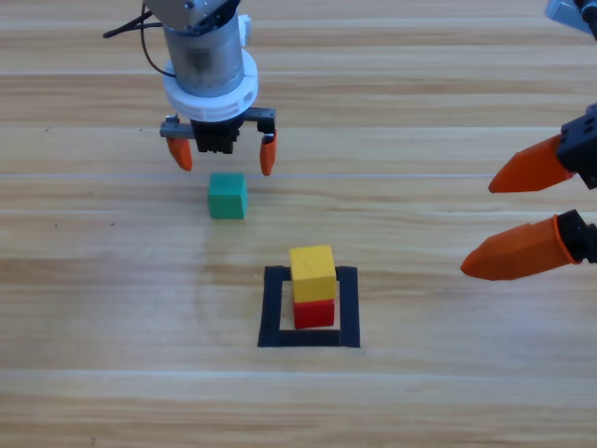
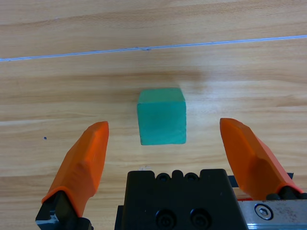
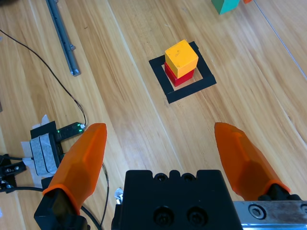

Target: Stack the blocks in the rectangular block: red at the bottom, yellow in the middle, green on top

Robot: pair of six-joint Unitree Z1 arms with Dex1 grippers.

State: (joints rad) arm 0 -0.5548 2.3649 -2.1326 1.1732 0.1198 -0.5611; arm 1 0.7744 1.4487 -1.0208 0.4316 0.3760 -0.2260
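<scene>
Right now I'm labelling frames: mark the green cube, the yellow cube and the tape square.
green cube (image 2: 161,122), left wrist view, on its near face.
yellow cube (image 1: 312,266), high view, on its top face.
tape square (image 1: 272,308), high view, on its left strip.

Yellow (image 1: 312,270) is sitting on red (image 1: 314,313) inside the tape square (image 1: 271,309); green (image 1: 227,196) is lying outside it, apart.

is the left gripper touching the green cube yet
Apart. In the left wrist view the green cube sits on bare wood ahead of the open left gripper, with clear table showing between it and each orange jaw.
</scene>
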